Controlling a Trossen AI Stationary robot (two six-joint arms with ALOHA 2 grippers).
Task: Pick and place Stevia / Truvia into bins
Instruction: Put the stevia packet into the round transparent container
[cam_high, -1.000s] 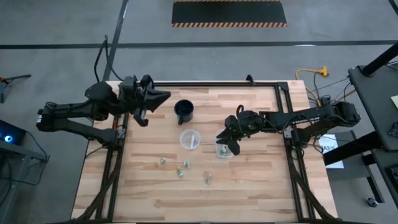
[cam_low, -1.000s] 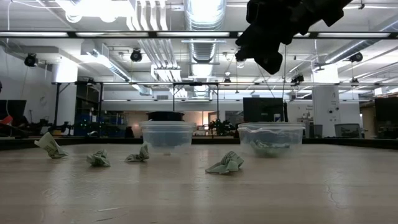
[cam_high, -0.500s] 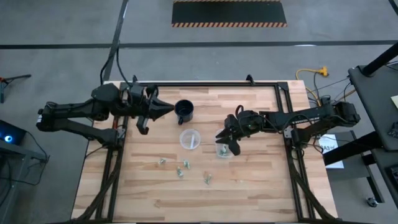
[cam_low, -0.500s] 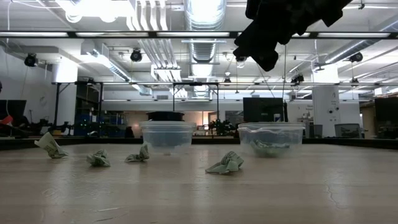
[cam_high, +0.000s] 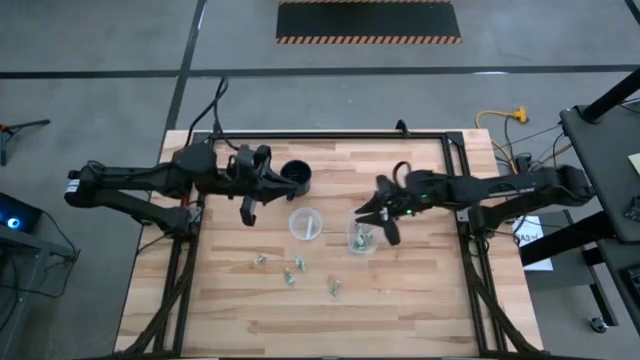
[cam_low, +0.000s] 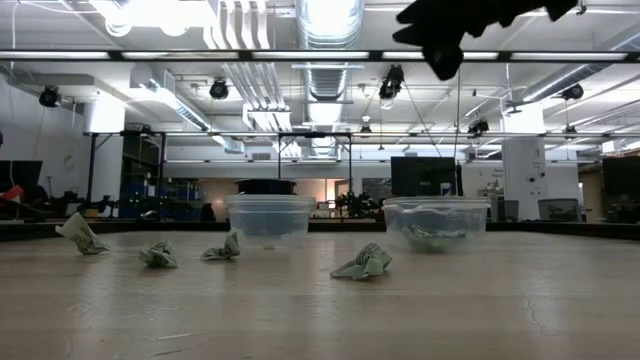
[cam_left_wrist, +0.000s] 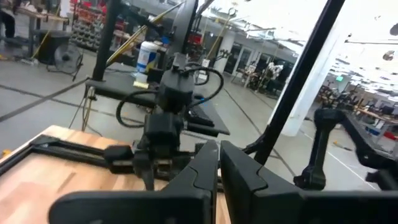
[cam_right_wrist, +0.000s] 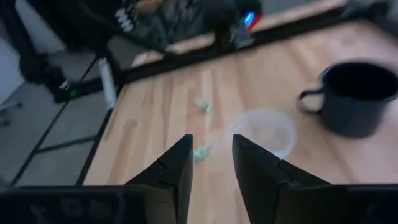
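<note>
Four crumpled packets (cam_high: 293, 271) loose on counter (cam_high: 420, 290), no shared long axis readable. Right gripper (cam_high: 372, 216) above right bin (cam_high: 361, 240), jaws slightly parted, empty. Left gripper (cam_high: 266, 180) clenched beside mug (cam_high: 296, 176). High and low views show packets (cam_low: 432, 236) inside right bin; left bin (cam_high: 306, 222) between.

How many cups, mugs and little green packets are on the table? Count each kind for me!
Clear cups: 2, one in the middle and one beside it.
Black mug: 1
Loose packets on the table: 4
Total: 7, not counting packets already inside the second cup, too bunched to count.
</note>
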